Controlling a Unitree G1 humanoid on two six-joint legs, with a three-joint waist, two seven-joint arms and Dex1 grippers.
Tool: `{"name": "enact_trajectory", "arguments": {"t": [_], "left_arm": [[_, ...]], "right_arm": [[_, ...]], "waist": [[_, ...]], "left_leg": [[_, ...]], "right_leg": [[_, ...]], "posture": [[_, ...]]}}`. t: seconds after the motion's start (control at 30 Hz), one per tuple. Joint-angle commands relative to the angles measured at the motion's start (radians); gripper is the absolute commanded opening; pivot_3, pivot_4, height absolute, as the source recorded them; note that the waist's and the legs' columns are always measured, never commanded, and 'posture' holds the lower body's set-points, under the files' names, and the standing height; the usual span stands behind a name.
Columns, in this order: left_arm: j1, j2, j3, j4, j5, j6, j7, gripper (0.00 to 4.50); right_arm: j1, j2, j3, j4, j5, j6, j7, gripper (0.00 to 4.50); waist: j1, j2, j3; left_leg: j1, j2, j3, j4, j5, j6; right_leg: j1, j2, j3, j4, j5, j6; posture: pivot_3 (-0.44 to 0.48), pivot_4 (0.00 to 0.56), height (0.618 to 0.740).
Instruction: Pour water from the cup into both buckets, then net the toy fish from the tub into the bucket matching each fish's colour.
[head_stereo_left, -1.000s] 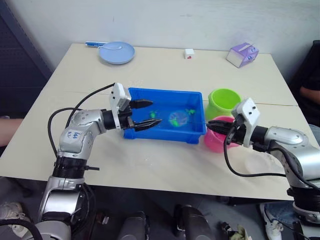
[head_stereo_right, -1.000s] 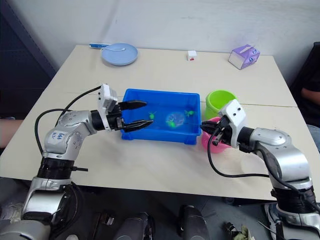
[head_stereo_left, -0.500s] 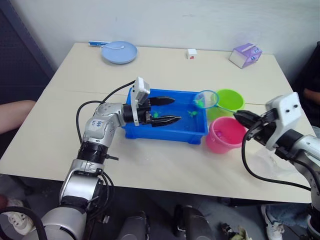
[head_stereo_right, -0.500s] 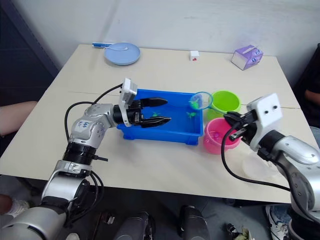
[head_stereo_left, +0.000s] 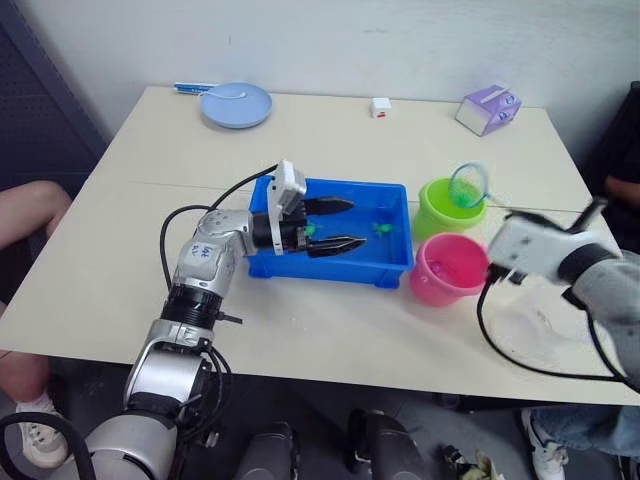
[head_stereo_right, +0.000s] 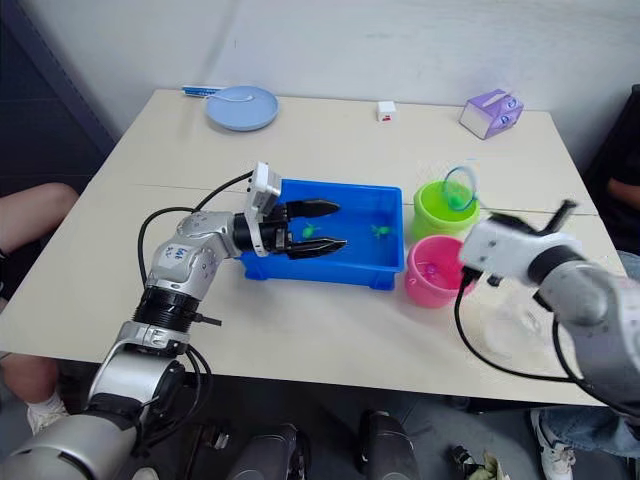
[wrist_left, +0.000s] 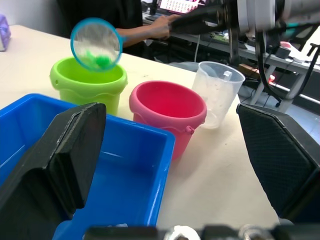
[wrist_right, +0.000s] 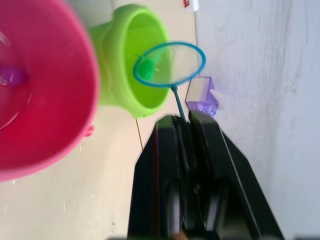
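Note:
The blue tub (head_stereo_left: 392, 268) sits mid-table with two green toy fish (head_stereo_left: 380, 228) in its water. My left gripper (head_stereo_left: 358, 222) hangs open just over the tub, holding nothing. To the tub's right stand the green bucket (head_stereo_left: 440, 212) and the pink bucket (head_stereo_left: 447, 275); a pink fish (wrist_right: 12, 76) lies in the pink one. My right gripper (wrist_right: 182, 122) is shut on the net's handle. The net (head_stereo_left: 466, 185) hovers tilted over the green bucket with a green fish (wrist_left: 102, 61) in its mesh. The clear cup (wrist_left: 218, 97) stands to the right of the pink bucket, a little nearer me.
A pale blue plate (head_stereo_left: 235, 104) with a spoon, a small white block (head_stereo_left: 379, 106) and a purple box (head_stereo_left: 486, 108) lie along the far edge. One person sits at the left edge (head_stereo_left: 30, 210), another at the right (head_stereo_left: 625, 150).
My right gripper has lifted the net out of the tub with a green fish in it and swung it right, over the green bucket. The left gripper has reached further over the tub.

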Motion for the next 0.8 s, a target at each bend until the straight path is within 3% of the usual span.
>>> {"name": "enact_trajectory", "arguments": {"t": [0.03,0.2,0.37,0.43,0.63,0.8], "left_arm": [[0.014,0.033,0.032,-0.081,-0.017,0.012,0.009,4.5],[0.04,0.045,0.042,-0.111,-0.016,0.019,0.031,4.5],[0.063,0.044,0.045,-0.149,-0.02,0.032,0.047,4.5],[0.064,0.043,0.048,-0.16,-0.021,0.038,0.054,4.5],[0.057,0.047,0.053,-0.161,-0.023,0.045,0.055,4.5],[0.045,0.037,0.056,-0.144,-0.02,0.035,0.06,4.5]], "right_arm": [[-0.059,-0.067,-0.023,0.064,-0.16,-0.138,-0.029,0.77],[-0.084,-0.082,-0.102,0.143,-0.193,-0.245,-0.014,0.77],[-0.073,-0.072,-0.027,0.162,-0.226,-0.385,0.076,0.77],[-0.079,-0.078,-0.063,0.192,-0.278,-0.386,0.046,0.77],[-0.137,-0.178,-0.081,0.308,-0.321,-0.553,0.065,0.77],[-0.164,-0.177,-0.081,0.362,-0.232,-0.688,0.104,0.77]], "waist": [[-0.001,0.0,0.0],[0.0,0.0,0.0],[0.001,0.0,0.0],[0.002,0.0,0.0],[0.0,0.0,0.0],[-0.003,0.0,0.0]], "left_leg": [[0.0,0.0,0.0,0.0,0.0,0.0],[0.0,0.0,0.0,0.0,0.0,0.0],[0.0,0.0,-0.001,0.0,0.0,0.0],[0.0,0.0,-0.001,0.0,0.0,0.0],[0.0,0.0,0.0,0.001,0.0,0.0],[0.0,0.002,0.0,0.0,0.0,-0.001]], "right_leg": [[0.0,0.0,0.0,0.0,0.0,0.0],[0.0,0.0,0.0,0.0,0.0,0.0],[0.001,0.0,-0.001,-0.001,0.0,0.0],[0.0,0.0,-0.001,-0.001,0.0,0.0],[0.0,0.0,0.0,0.0,0.0,0.0],[0.001,0.001,0.0,-0.001,0.0,0.0]], "posture": [[0.0,0.15,0.74],[0.0,0.15,0.74],[0.0,0.15,0.74],[0.0,0.15,0.74],[0.0,0.15,0.74],[0.0,0.15,0.74]]}}
